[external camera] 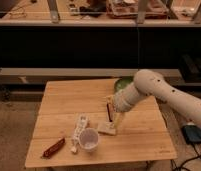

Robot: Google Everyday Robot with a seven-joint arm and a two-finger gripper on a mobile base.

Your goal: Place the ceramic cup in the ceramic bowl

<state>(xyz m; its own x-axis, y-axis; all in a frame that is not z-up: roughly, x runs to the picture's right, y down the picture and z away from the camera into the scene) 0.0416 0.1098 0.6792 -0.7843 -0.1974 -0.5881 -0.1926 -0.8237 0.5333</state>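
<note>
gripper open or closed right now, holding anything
gripper: open, holding nothing, up high beside the ceramic cup and not touching it

Colours on the pale plank-grained wooden table
The ceramic cup was white. Just right of it hung the cream gripper, beyond it sat the green ceramic bowl, just left lay a white power strip, and farther left a reddish-brown packet.

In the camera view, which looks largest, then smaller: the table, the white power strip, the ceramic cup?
1. table
2. white power strip and ceramic cup: too alike to rank.
The gripper hangs just right of the cup.
</note>
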